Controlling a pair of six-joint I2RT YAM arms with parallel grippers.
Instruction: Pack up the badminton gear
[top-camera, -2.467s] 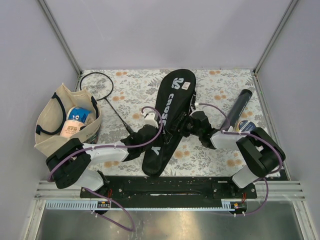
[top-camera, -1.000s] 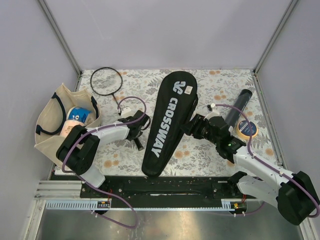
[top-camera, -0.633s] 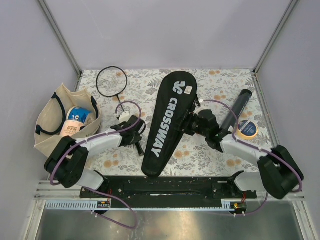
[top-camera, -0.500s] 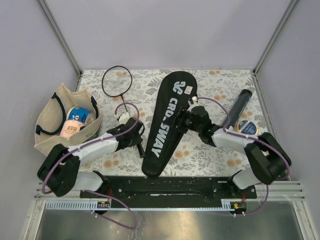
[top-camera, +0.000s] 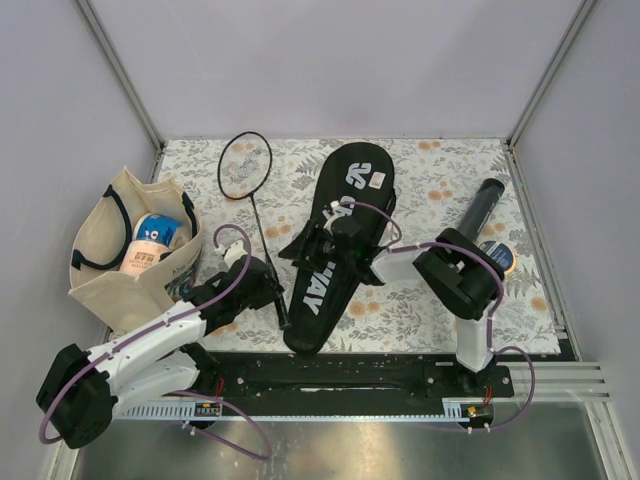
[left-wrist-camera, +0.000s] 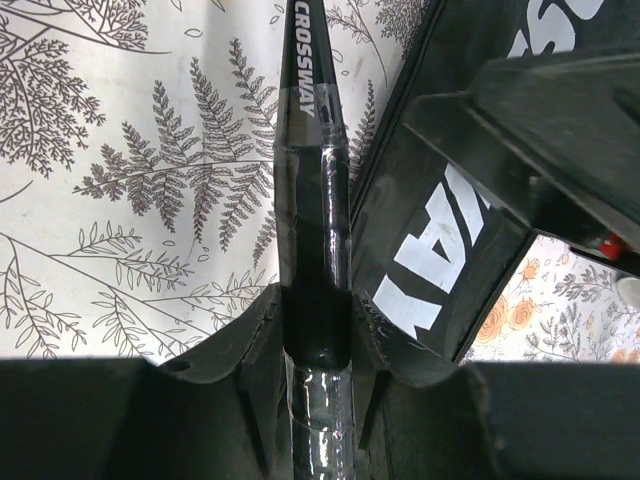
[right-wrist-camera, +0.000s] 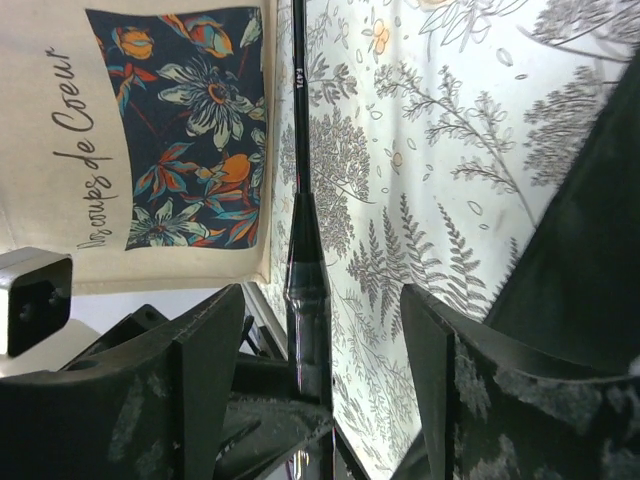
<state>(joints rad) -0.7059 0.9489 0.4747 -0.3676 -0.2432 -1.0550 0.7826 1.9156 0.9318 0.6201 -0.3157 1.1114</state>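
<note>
Beside the cover (top-camera: 310, 315), racquet (left-wrist-camera: 312, 220) tight in left gripper (left-wrist-camera: 318, 340), butt in view; right gripper (right-wrist-camera: 322, 300) wide, seemingly empty.

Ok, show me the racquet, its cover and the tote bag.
racquet (left-wrist-camera: 316, 230), left wrist view, on the handle.
cover (top-camera: 355, 160), top view, on its wide end.
tote bag (top-camera: 110, 288), top view, on its near cloth wall.

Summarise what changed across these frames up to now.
Left hand shut on the racquet handle, then swung its head rightward toward the cover. Right hand crossed from the cover's right side to over its middle, open, facing the racquet. Cover, tube, tape roll and tote bag stayed put.
</note>
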